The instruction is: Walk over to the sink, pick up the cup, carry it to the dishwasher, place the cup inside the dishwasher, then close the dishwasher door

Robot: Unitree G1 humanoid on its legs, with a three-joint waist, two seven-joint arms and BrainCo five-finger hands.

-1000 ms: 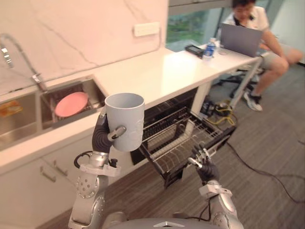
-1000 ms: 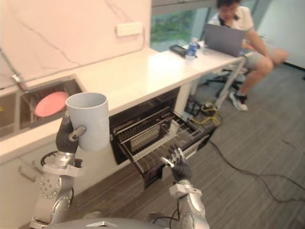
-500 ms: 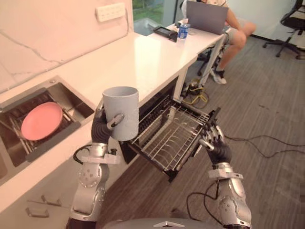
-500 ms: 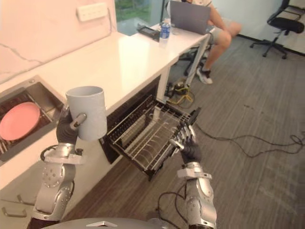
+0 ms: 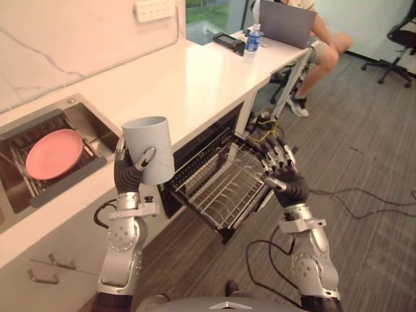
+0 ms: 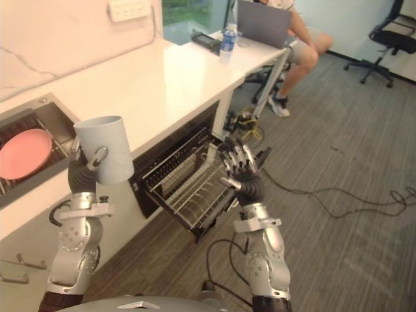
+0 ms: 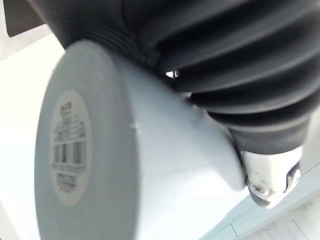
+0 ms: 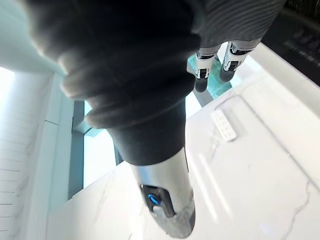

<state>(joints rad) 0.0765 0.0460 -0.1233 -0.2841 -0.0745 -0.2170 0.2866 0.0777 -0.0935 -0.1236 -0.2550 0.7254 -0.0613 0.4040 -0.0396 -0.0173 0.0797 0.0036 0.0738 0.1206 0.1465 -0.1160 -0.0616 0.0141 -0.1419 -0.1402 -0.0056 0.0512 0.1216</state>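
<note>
Cup [image 5: 148,148]: grey, upright, mouth up, grasped by the left hand [image 5: 127,174], fingers curled round its wall; a white barcode label [image 7: 67,147] sits on its base, print too small to read; to its left a pink plate [image 5: 53,153] lies in the sink [image 5: 91,130]; the cup is held just off the bench [image 5: 188,75] edge, beside the pulled-out wire rack [image 5: 221,188]; right hand [image 5: 281,177] is raised at the rack's outer corner, fingers straight and released; open floor [image 5: 370,195] lies to the right.
</note>
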